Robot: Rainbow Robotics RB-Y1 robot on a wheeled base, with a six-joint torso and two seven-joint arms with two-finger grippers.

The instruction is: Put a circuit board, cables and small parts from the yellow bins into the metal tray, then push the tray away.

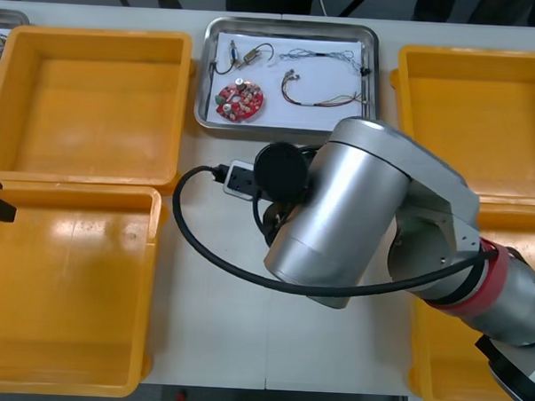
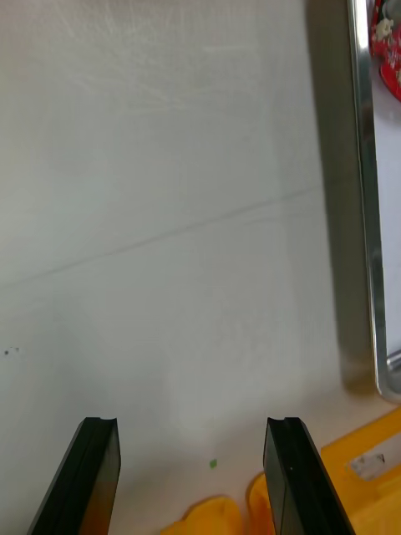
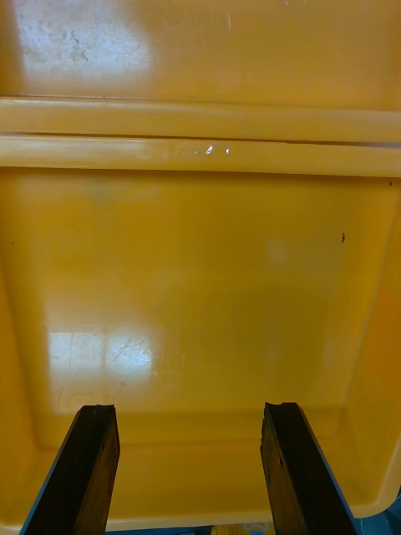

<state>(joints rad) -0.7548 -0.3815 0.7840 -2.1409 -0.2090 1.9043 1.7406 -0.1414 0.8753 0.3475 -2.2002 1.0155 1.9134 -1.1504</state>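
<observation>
A: Tray status?
B: We see the tray (image 1: 204, 78) at top centre of the front frame. The board (image 1: 240, 100) lies in its lower-left part, with the black cable (image 1: 220, 67) and a small metal part (image 1: 250, 56) above it. The blue-white cable (image 1: 325, 55) is upper right, the red-yellow cable (image 1: 321, 101) below that.
A: Right gripper?
B: The right gripper (image 2: 192, 420) has its fingers spread wide over bare table (image 2: 167, 209), tray rim near on one finger's side. The right arm (image 1: 347, 213) covers frame centre.
A: Left?
B: We read the left gripper (image 3: 190, 408) as spread too, over a bin (image 3: 200, 276).
</observation>
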